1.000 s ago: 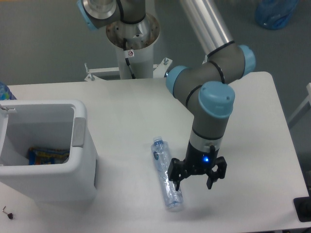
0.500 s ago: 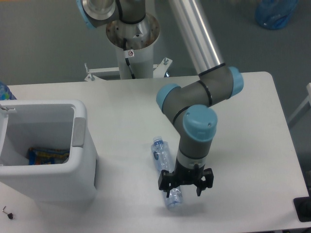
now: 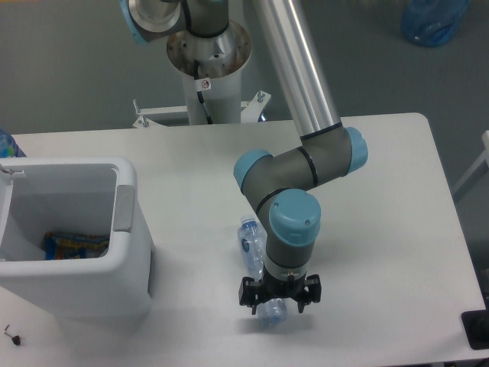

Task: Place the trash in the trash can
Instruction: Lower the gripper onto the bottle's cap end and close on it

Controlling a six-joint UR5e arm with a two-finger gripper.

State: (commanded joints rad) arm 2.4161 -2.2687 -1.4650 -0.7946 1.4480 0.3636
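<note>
A crushed clear plastic bottle (image 3: pixel 249 238) with a bluish tint lies on the white table, cap end pointing away from the camera. My gripper (image 3: pixel 280 300) hangs over the bottle's near end and is open, one finger on each side of it. Whether the fingers touch the bottle cannot be told. The arm hides the bottle's middle; only its cap end and a bit of its base (image 3: pixel 269 313) show. The trash can (image 3: pixel 131 260), a large white bin with a grey panel on its right rim, stands at the left of the table, well apart from the gripper.
Something blue and yellow (image 3: pixel 72 245) lies at the bottom of the bin. The robot's pedestal (image 3: pixel 208 61) rises behind the table. A blue bag (image 3: pixel 434 19) is on the floor at top right. A black object (image 3: pixel 477 329) sits at the table's lower right edge.
The arm has swung left and down. The gripper, which was open to the right of the bottle, now straddles the bottle's near end. The bottle has not moved.
</note>
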